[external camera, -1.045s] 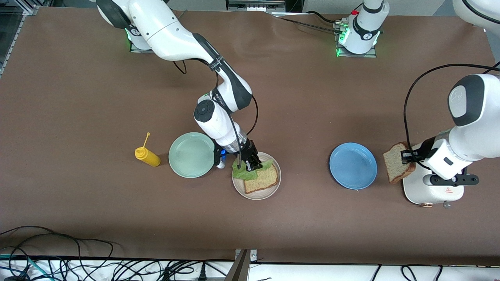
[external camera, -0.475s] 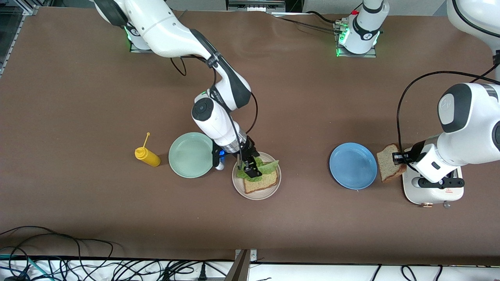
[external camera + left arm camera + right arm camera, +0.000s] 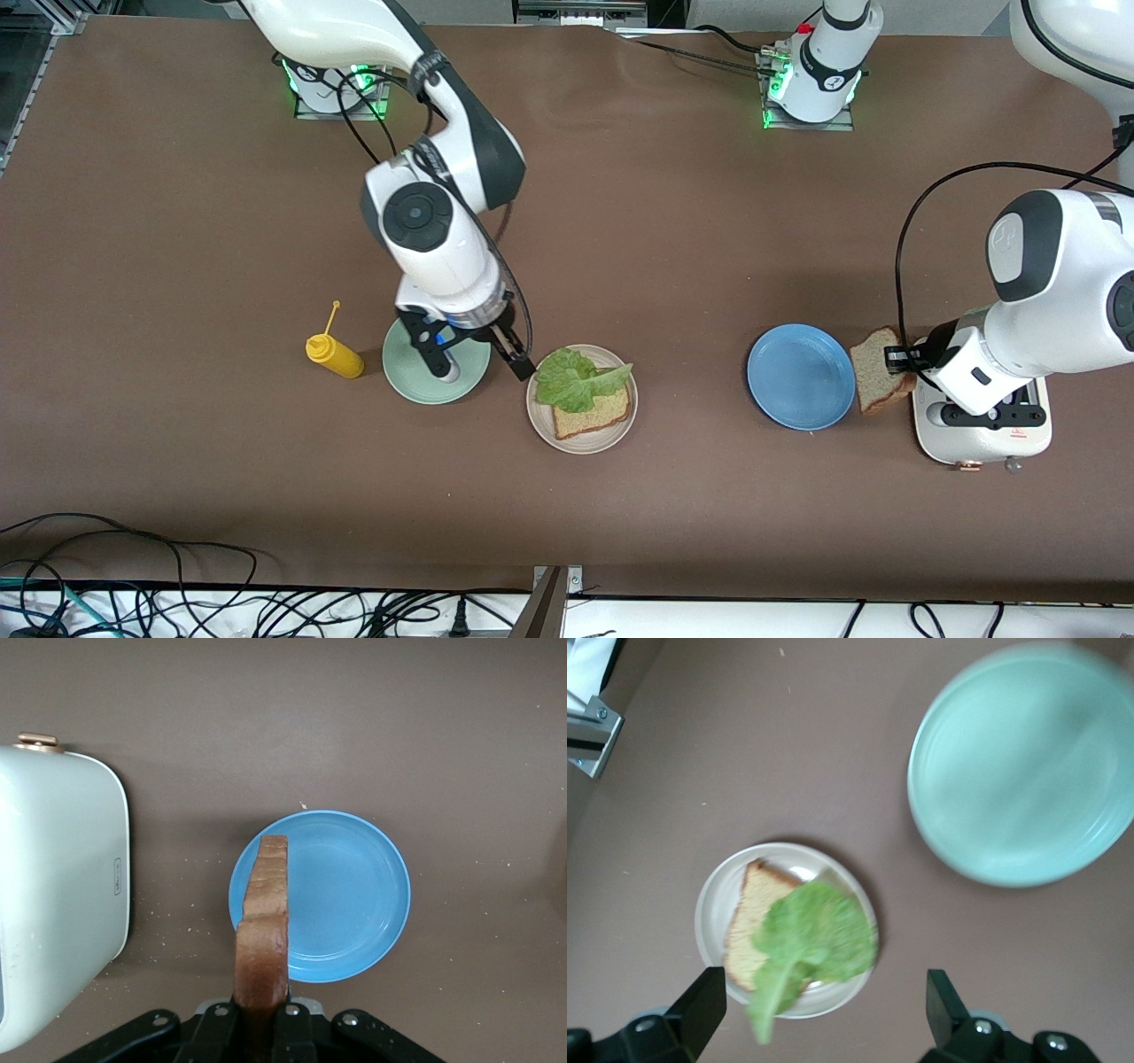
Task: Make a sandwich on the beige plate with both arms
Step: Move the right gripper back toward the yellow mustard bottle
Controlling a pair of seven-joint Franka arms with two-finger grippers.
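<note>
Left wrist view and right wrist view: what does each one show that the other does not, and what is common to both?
Only the left wrist view shows the left tool shut on a bread slice over the blue plate, with the white toaster beside it. Only the right wrist view shows the open right tool above the beige plate with bread and lettuce, plus the mint-green plate. Both share the brown table.
</note>
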